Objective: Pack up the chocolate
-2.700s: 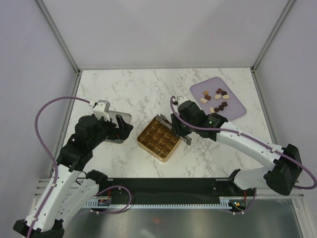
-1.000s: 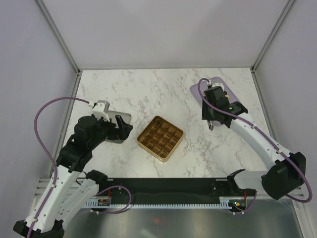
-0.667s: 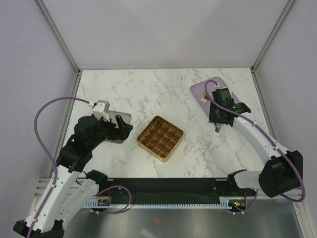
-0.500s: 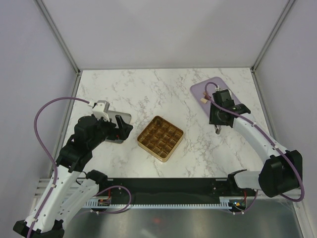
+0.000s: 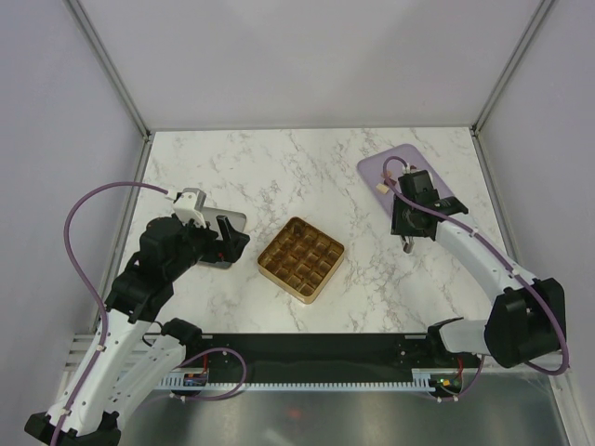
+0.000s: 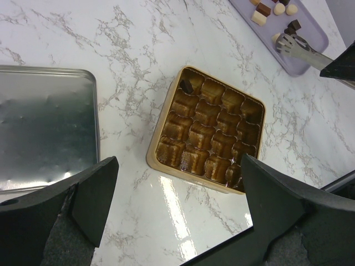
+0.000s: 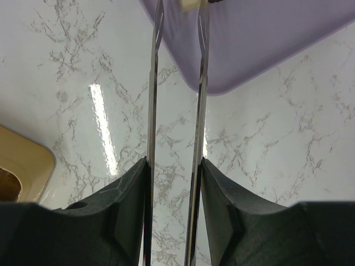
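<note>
The right claw [image 7: 174, 177] squeezes the tongs [image 6: 289, 43]. The left claw [image 6: 178, 166] is wide open, holding nothing. The chocolates [image 6: 258, 16] lie on the purple mat [image 7: 266, 33], at two o'clock from the gold box [image 6: 158, 133]. Lower the tips around one piece, then pinch softly.

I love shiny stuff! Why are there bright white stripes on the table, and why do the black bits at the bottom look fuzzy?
Left wrist view: glare paints a white streak on the marble table beside the gold tray; the left gripper sits too close to be sharp. Right wrist view: another glare streak, and the right gripper holding the tongs looks soft. Top view: even light.
</note>
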